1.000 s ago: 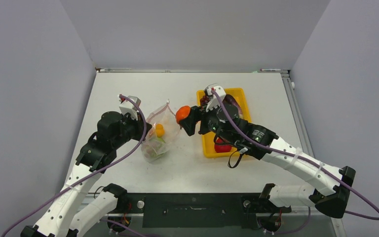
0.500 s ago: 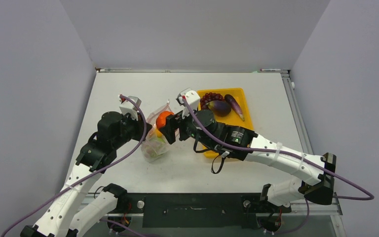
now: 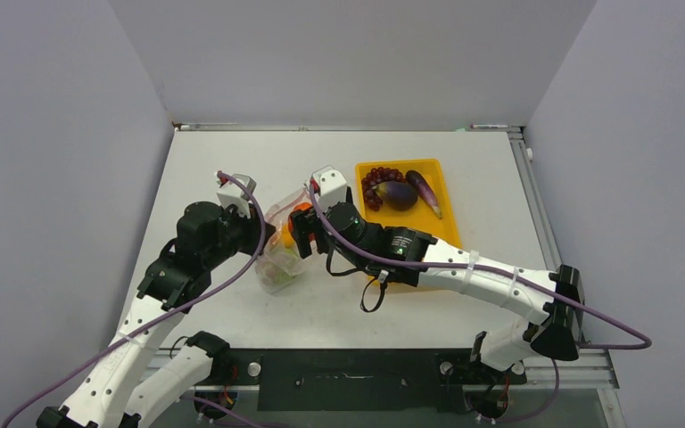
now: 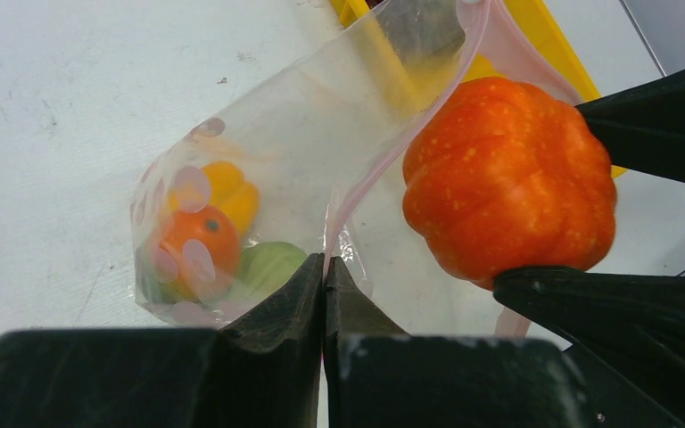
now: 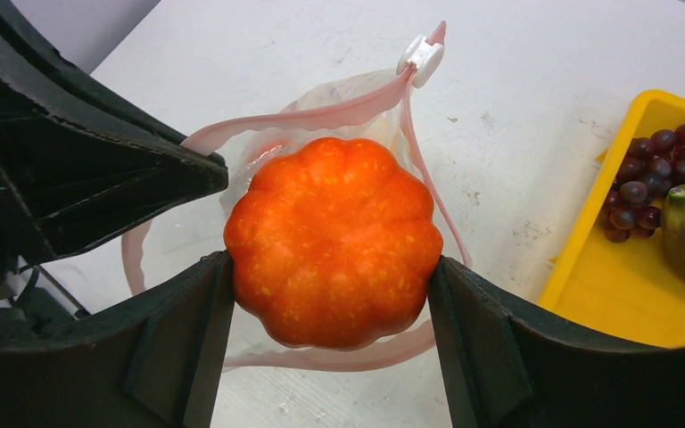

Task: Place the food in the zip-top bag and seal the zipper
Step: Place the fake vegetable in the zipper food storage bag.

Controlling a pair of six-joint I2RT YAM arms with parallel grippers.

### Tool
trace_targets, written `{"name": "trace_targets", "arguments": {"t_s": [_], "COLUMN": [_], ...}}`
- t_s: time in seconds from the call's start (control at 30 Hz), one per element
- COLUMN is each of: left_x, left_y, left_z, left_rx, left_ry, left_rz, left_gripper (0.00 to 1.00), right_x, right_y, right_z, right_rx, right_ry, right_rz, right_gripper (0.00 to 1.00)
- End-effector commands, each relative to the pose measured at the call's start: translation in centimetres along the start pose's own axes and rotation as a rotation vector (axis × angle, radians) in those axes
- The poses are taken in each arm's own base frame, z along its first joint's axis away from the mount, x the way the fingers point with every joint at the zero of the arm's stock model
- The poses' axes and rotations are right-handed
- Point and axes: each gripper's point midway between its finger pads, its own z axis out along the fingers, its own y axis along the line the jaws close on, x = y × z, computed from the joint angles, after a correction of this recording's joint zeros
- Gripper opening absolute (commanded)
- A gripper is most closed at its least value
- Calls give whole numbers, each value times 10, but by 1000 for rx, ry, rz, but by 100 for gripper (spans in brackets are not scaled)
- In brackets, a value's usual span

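Seen from above, the left gripper (image 3: 266,234) pinches the zip-top bag (image 3: 281,265) by its rim so the mouth stands open. The right gripper (image 3: 301,225) carries an orange toy pumpkin (image 3: 301,212) over it, while grapes (image 3: 379,178) and an eggplant (image 3: 399,193) wait in the yellow tray (image 3: 446,223).

In the left wrist view the jaws are pressed fully together on the bag's pink edge, and food pieces (image 4: 205,236) lie at its bottom.

In the right wrist view the wide-spread fingers clamp the pumpkin directly above the looped-open zipper (image 5: 321,116) — ready to drop it, I judge.
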Motion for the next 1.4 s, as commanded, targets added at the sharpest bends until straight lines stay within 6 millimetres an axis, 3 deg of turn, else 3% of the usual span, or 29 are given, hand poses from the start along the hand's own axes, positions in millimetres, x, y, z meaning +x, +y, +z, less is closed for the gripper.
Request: {"name": "trace_targets", "arguments": {"t_s": [0.0, 0.27, 0.53, 0.93, 1.2, 1.37], "left_x": [-8, -8, -7, -7, -5, -6], "left_y": [-2, -3, -3, -2, -3, -2], "left_z": [-2, -2, -3, -3, -2, -3], "left_rx": [3, 6, 5, 3, -1, -6], "left_ry": [-34, -34, -32, -30, -26, -29], "left_rz": [7, 8, 9, 11, 15, 16], "left_gripper": [0, 0, 0, 0, 0, 0], "right_x": [-19, -17, -18, -28, -43, -53], "right_y": [1, 2, 3, 2, -6, -24], "right_z": [3, 8, 6, -8, -34, -58], "right_rx": [39, 45, 39, 23, 9, 42], "right_ry": [-55, -54, -65, -101, -154, -206], "right_rz": [20, 27, 42, 75, 111, 143], "right_gripper": [56, 79, 95, 99, 99, 99]}}
